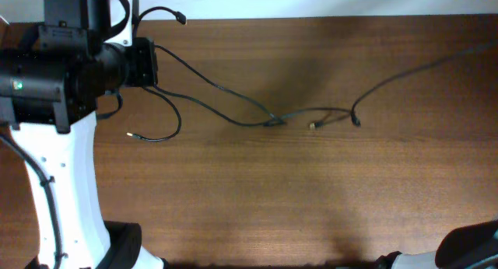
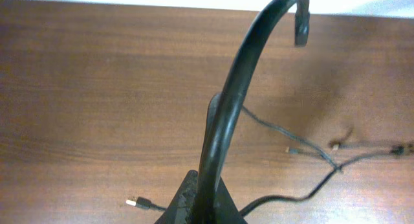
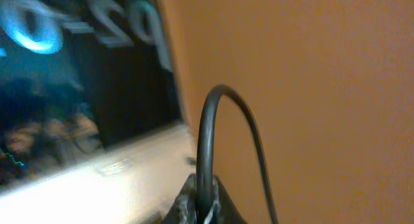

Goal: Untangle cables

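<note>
Two thin black cables lie crossed on the wooden table, meeting in a tangle (image 1: 274,120) near the middle. One cable (image 1: 210,84) runs from the tangle up to my left gripper (image 1: 148,63), which is shut on it at the far left; its plug end (image 1: 180,19) arcs above the table's back edge. In the left wrist view this cable (image 2: 236,88) rises from the shut jaws (image 2: 206,208). The other cable (image 1: 420,67) runs off to the right. My right gripper (image 3: 202,208) is shut on a black cable (image 3: 206,133), out of the overhead view.
A loose cable end with a USB plug (image 1: 131,134) lies near the left arm base; it also shows in the left wrist view (image 2: 134,202). Two small plugs (image 1: 315,125) lie right of the tangle. The white arm base (image 1: 62,191) stands at the left edge.
</note>
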Available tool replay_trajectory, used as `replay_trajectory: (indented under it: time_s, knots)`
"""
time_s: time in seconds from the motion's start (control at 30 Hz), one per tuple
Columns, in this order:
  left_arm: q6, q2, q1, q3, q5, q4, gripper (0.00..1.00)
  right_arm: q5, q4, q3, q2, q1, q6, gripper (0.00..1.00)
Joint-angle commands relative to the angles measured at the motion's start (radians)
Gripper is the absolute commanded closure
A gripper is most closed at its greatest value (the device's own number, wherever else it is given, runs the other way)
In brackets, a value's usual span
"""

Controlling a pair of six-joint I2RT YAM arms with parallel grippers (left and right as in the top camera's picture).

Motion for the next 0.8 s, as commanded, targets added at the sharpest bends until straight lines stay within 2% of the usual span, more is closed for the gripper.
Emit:
replay_trajectory:
  time_s: [0.0, 0.1, 0.2, 0.33, 0.47, 0.7, 0.73, 0.77]
  knots:
    - [0.009, 0.046, 0.0, 0.015, -0.012, 0.008, 1.0, 0.008, 0.047, 0.107, 0.127, 0.044, 0.027, 0.96]
    - [0.008, 0.08, 0.0, 0.015, -0.014, 0.017, 1.0, 0.023, -0.114, 0.25, 0.358, 0.043, 0.026, 0.96]
    - [0.009, 0.092, 0.0, 0.015, -0.022, 0.023, 1.0, 0.04, -0.202, 0.271, 0.503, 0.032, 0.001, 0.96]
    - [0.009, 0.092, 0.0, 0.015, -0.057, 0.019, 1.0, -0.014, -0.364, 0.27, 0.559, -0.067, 0.065, 0.96]
    - [0.009, 0.092, 0.001, 0.015, -0.061, 0.016, 1.0, -0.013, -0.5, 0.27, 0.603, -0.129, 0.063, 0.96]
    - [0.009, 0.092, 0.001, 0.015, -0.061, 0.003, 1.0, -0.072, -0.532, 0.269, 0.654, -0.139, 0.026, 0.96]
    - [0.009, 0.092, 0.001, 0.015, -0.061, 0.004, 1.0, -0.074, -0.536, 0.269, 0.654, -0.139, 0.031, 0.2]
    - [0.009, 0.092, 0.001, 0.015, -0.064, 0.003, 1.0, -0.091, -0.549, 0.27, 0.65, -0.139, 0.034, 0.01]
